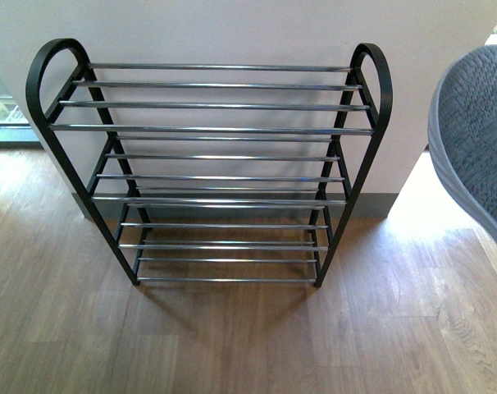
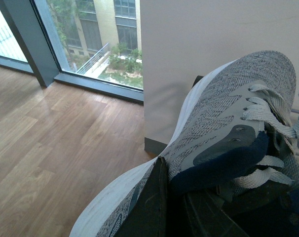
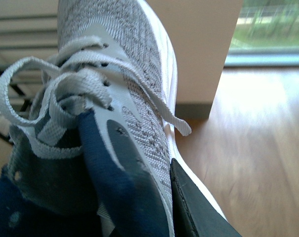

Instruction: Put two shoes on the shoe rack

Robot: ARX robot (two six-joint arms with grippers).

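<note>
Chrome bars in several tiers cross the black-framed shoe rack [image 1: 212, 176], which stands on the wooden surface [image 1: 232, 345] against a pale wall. At the right edge of the front view the first sneaker [image 1: 474, 135], grey knit with a white sole, hangs in the air, well apart from the rack; no hand shows here.

From the left wrist, the left hand [image 2: 181, 200] is clamped on the second sneaker [image 2: 228, 113]. One black finger [image 2: 152, 207] presses the outer side by the collar and the other sits inside the navy lining. The toe points away from the hand toward the wall, with a window [image 2: 100, 44] off to one side.

From the right wrist, the right hand [image 3: 154, 212] grips what is probably the first sneaker [image 3: 134, 98] again. A black finger [image 3: 194, 210] lies against the white sole wall, while the inner finger is buried in the dark lining and hard to make out. The rack [image 3: 21, 47] shows blurred beyond the hand, past the laces.
</note>
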